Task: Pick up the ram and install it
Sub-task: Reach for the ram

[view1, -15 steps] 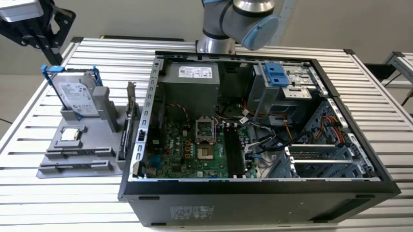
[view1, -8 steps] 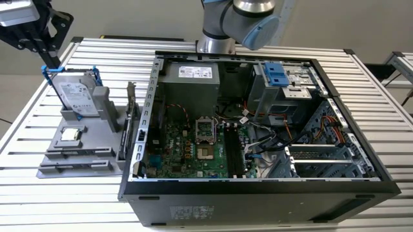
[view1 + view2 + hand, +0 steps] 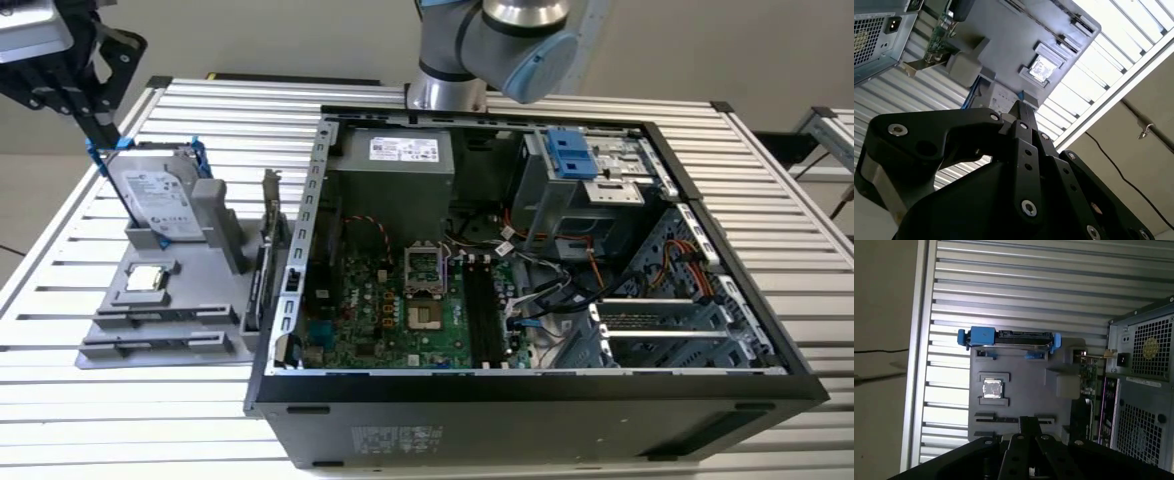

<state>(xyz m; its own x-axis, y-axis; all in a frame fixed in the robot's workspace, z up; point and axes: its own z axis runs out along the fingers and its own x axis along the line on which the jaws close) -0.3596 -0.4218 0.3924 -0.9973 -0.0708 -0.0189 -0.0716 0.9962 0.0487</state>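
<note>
End effector [image 3: 96, 130]: fingers together, nothing held, above grey holder [image 3: 200, 295] on tabletop [image 3: 54, 400]. Judgement: for the ram, spread fingers first, then square them across the holder's long slots, centred.

Exterior view, clock centred on grey holder [image 3: 187, 300]: HDD [image 3: 160, 205] stands tall at 12, close by my hand [image 3: 1021, 107]. Upright card [image 3: 276, 230] and open PC case [image 3: 314, 200] wall block 3. Bare surface [image 3: 40, 300] at 9 and 6 gives me free approach. Chip [image 3: 144, 280] lies low mid-holder, no obstacle.
</note>
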